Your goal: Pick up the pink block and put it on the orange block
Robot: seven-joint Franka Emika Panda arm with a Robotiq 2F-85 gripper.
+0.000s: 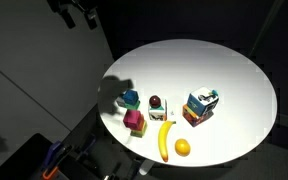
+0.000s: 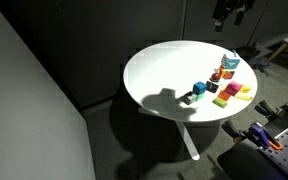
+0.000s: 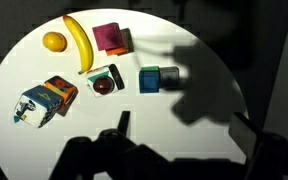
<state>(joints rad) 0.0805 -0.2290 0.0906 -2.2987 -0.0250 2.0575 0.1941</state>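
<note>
The pink block stands on the orange block next to the banana; it also shows in an exterior view. Only a thin strip of the orange block shows, under the pink block; in an exterior view it is a small orange patch. My gripper is open and empty, high above the table and far from both blocks. It hangs at the top of both exterior views.
A teal-blue cube sits beside a dark cube. Also there are a banana, a round orange fruit, a plum on a small holder and a multicoloured box. The gripper's shadow falls on the table's right part.
</note>
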